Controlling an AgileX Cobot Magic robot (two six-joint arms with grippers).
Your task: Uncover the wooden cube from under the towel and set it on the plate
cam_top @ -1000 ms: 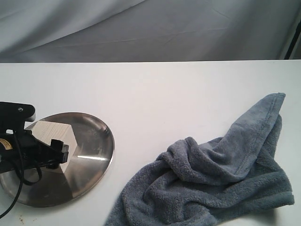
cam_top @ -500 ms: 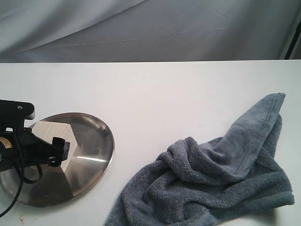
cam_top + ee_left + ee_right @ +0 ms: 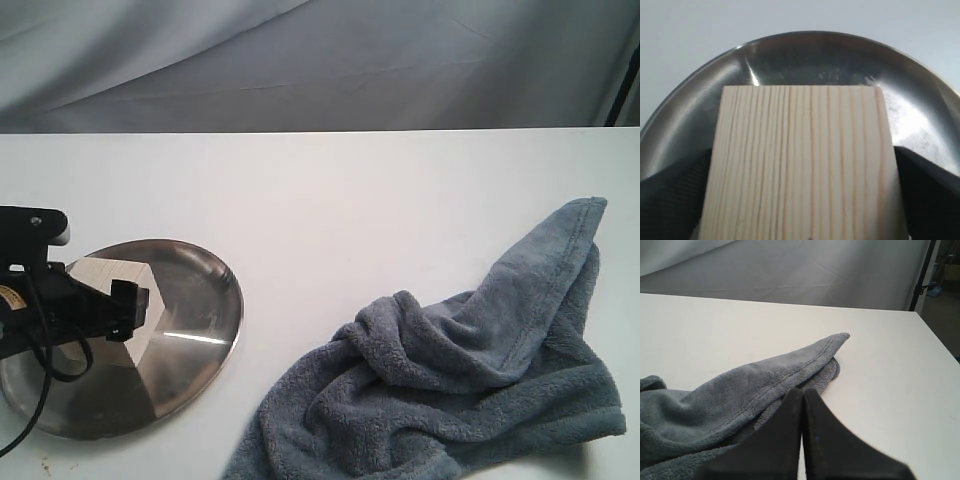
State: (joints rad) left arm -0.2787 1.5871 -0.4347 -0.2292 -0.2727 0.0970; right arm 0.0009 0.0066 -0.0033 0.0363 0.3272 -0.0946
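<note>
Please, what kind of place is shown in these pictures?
Probably a robot test bench in a lab or studio: a plain white table, a grey cloth backdrop hung behind it, and a black robot arm at the plate.

The exterior view looks from above the worktop's (image 3: 330,190) near edge toward its far edge, taking in the plate (image 3: 200,285), cube (image 3: 110,272) and towel (image 3: 450,390). The left wrist view sits close over that cube, facing down. The right wrist view skims low over the towel toward the far right corner.
</note>
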